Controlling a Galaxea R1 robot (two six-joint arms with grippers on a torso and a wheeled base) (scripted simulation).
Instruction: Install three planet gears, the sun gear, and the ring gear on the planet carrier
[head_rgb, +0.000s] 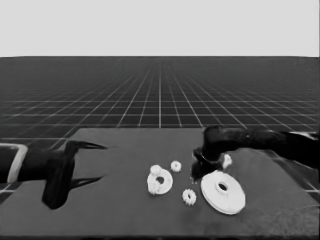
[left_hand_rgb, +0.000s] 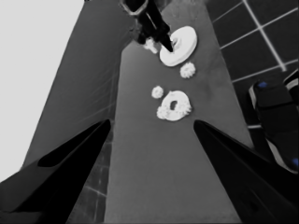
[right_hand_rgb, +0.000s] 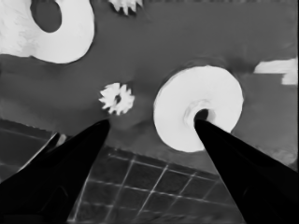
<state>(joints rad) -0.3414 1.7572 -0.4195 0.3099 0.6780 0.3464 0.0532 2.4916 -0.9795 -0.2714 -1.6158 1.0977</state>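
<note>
Left gripper (head_rgb: 95, 146): parked over the table's (head_rgb: 115, 210) left end, fingers spread wide and holding nothing. Smaller round part, the planet carrier (head_rgb: 160, 181): centre of the table, two planet gears seated on it, one (head_rgb: 156, 170) at its 11 o'clock, one (head_rgb: 154, 187) at its 7 o'clock. Loose planet gear (head_rgb: 176, 165): just beside the carrier at its 1 o'clock. Second loose gear (head_rgb: 189, 196): near the carrier's 4 o'clock, between it and the larger disc. Right gripper (head_rgb: 200, 167): low over the table at 10 o'clock of the larger round part, the ring gear (head_rgb: 223, 192), fingers parted and empty. Thin white piece (head_rgb: 227, 160): at the ring gear's 12 o'clock. Step judged in hand: fetching another gear for the carrier. Next move calls for closing on a loose gear, then setting it into a free place on the carrier.
</note>
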